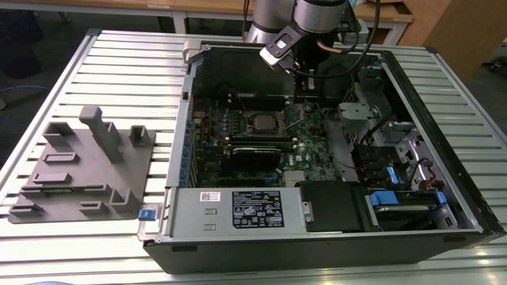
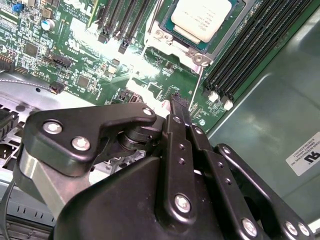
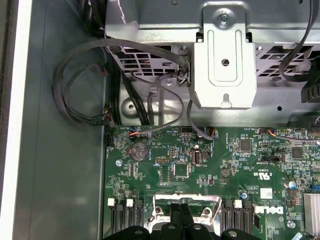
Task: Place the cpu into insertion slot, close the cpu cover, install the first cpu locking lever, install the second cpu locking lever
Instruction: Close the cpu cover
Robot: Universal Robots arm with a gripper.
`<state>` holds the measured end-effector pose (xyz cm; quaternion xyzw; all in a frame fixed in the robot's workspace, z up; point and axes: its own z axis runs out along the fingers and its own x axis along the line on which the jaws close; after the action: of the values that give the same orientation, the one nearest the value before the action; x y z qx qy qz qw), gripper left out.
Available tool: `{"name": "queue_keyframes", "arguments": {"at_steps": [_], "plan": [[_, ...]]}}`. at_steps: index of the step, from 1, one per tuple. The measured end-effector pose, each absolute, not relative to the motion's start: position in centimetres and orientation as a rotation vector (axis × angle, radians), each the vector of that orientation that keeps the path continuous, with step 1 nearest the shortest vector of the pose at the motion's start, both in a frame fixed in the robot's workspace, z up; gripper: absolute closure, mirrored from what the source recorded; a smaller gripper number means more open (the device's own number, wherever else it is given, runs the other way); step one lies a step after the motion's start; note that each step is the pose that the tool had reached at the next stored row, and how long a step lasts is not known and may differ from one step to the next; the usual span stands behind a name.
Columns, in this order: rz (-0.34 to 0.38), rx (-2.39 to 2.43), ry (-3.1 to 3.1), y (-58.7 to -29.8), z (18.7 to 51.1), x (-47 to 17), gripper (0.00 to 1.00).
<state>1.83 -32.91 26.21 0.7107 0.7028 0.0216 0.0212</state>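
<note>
The cpu (image 2: 202, 17) lies silver top up in the insertion slot (image 1: 262, 122) on the green board. The cpu cover (image 2: 196, 52) lies as a silvery frame around it. In the second wrist view a thin metal locking lever (image 2: 199, 82) runs from the cover's corner towards my gripper (image 2: 179, 104). The black fingers are shut together, with the tip right beside the lever's free end. Whether they touch it I cannot tell. In the exterior view my gripper (image 1: 303, 102) reaches down into the case, just to the exterior view's right of the slot. In the first wrist view my gripper (image 3: 182, 214) hangs over the silvery frame (image 3: 162, 202).
The open computer case (image 1: 182, 148) lies on a slatted table. A grey moulded fixture (image 1: 79, 172) sits at the exterior view's left. Inside are long black memory slots (image 2: 250, 55), a black card (image 1: 255, 155), a power supply (image 1: 237, 208), a metal bracket (image 3: 225, 55) and loose cables (image 3: 85, 80).
</note>
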Motion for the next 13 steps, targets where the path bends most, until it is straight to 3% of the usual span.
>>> {"name": "queue_keyframes", "arguments": {"at_steps": [13], "plan": [[0.067,2.203,2.179,-32.91,26.29,1.93,0.89]]}}
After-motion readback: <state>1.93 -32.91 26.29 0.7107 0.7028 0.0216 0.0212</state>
